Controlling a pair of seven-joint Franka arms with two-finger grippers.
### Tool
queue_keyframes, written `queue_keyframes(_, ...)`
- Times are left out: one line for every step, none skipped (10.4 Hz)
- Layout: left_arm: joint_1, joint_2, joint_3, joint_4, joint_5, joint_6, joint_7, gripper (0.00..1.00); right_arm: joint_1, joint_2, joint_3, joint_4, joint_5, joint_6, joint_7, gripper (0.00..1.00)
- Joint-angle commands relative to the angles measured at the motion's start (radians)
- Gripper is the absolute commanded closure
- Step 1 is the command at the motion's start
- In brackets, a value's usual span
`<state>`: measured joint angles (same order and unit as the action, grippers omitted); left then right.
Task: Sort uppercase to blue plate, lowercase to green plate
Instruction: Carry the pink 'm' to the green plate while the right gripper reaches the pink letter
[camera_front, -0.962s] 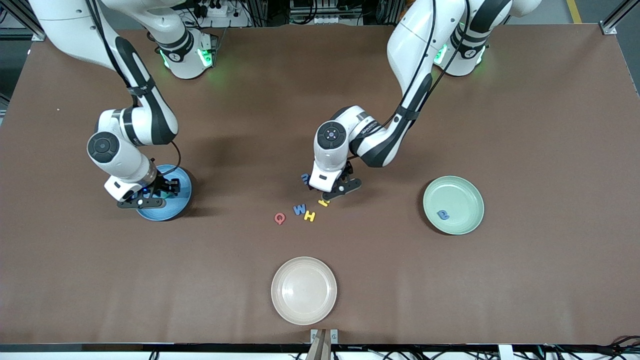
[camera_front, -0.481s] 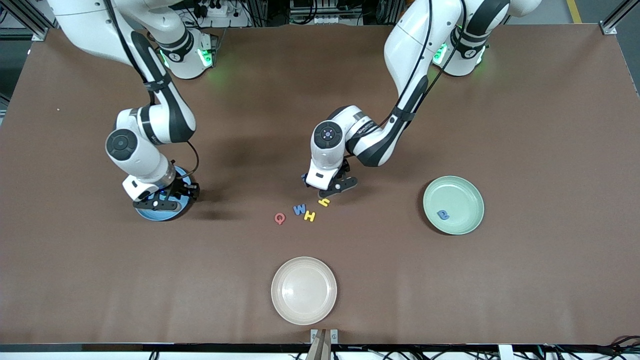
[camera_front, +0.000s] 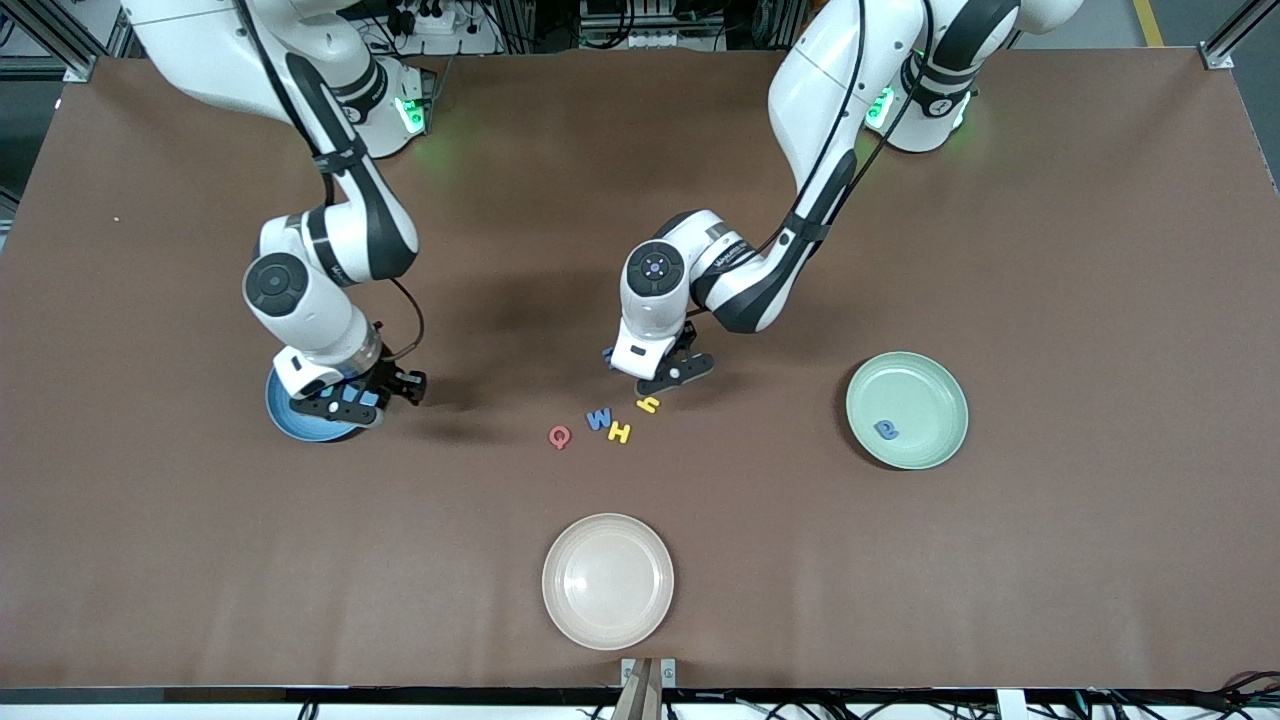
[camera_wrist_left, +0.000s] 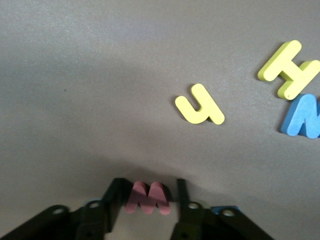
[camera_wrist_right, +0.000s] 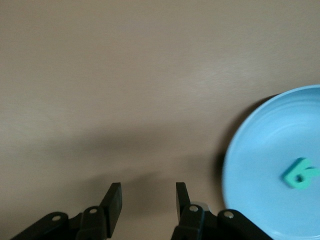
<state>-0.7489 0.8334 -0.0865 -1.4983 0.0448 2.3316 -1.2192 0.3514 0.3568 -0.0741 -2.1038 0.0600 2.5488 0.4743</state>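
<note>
Our left gripper is closing around the red lowercase letter, not yet gripping it. Our right gripper, empty and parted, seems just past the blue plate.

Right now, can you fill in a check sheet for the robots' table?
Surface: brown table mat, flat.
Job's things: teal foam R in round blue plastic plate; blue foam a in pale green plate; red Q, blue W, yellow H, yellow lowercase h on the mat.
Clutter: beige plate.
Grippers: left gripper closing around red lowercase foam letter; right gripper open, holding nothing, beside the blue plate.
Cables: black cable on the right arm.
Surroundings: metal frame corner.
</note>
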Motion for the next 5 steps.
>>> queue_keyframes(-0.006,0.012,0.002,0.007,-0.02,0.005,-0.006,1.0,0.046,0.051,-0.001,0.082,0.052,-0.015,0.105,0.43)
queue_keyframes(-0.004,0.004,0.002,0.004,-0.022,-0.001,-0.002,1.0,0.061,0.065,-0.001,0.103,0.056,-0.015,0.151,0.41)
queue_keyframes(0.005,-0.006,0.004,0.004,-0.017,-0.026,0.0,1.0,0.07,0.074,0.005,0.12,0.057,-0.015,0.186,0.37)
queue_keyframes(0.014,-0.02,0.01,0.001,-0.01,-0.05,0.004,1.0,0.073,0.086,0.014,0.139,0.057,-0.015,0.207,0.37)
queue_keyframes(0.051,-0.051,0.013,0.001,-0.008,-0.073,0.019,1.0,0.074,0.1,0.02,0.156,0.057,-0.015,0.216,0.37)
